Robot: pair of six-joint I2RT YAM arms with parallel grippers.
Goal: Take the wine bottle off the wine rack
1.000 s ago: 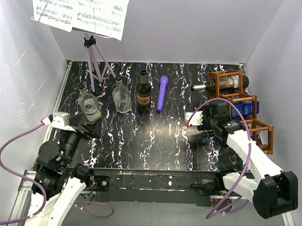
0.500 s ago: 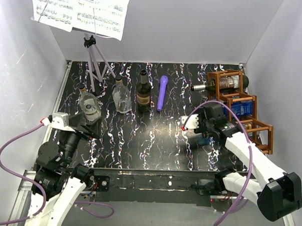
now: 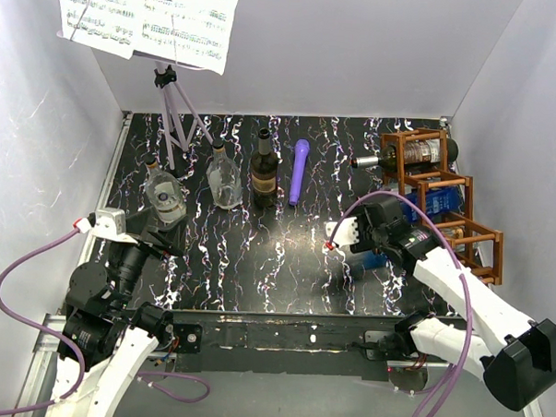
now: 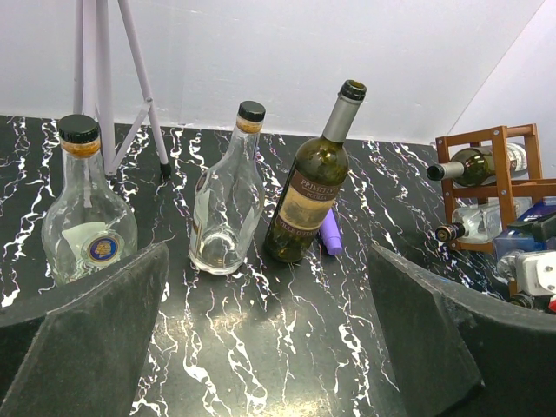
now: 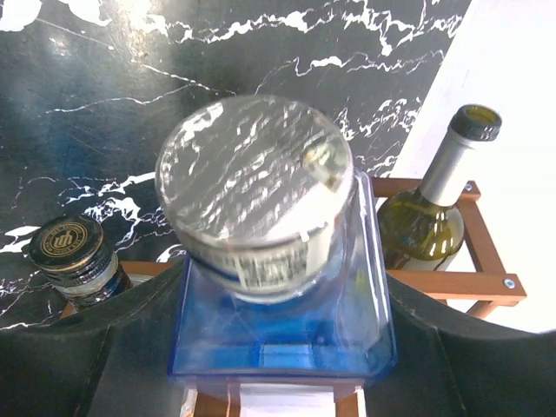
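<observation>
The reddish-brown wine rack (image 3: 480, 238) stands at the right edge and also shows in the left wrist view (image 4: 502, 161). My right gripper (image 3: 367, 238) is shut on a blue square bottle (image 5: 287, 334) with a silver cap (image 5: 254, 174), one finger on each side, just left of the rack. Blue still shows in the rack's middle cell (image 3: 443, 194). A green wine bottle (image 3: 405, 159) lies in the top cell, also seen in the right wrist view (image 5: 434, 208). A small bottle with a black and gold cap (image 5: 71, 243) lies in the lowest cell. My left gripper (image 4: 269, 347) is open and empty at the near left (image 3: 152, 235).
A dark wine bottle (image 3: 264, 171), a clear bottle (image 3: 224, 178) and a round clear bottle (image 3: 163, 196) stand in a row at the back left. A purple tube (image 3: 299, 171) lies beside them. A grey tripod music stand (image 3: 176, 112) stands in the back left corner.
My right gripper has moved left and slightly nearer, away from the rack, drawing the blue bottle with it. The left arm has not moved.
</observation>
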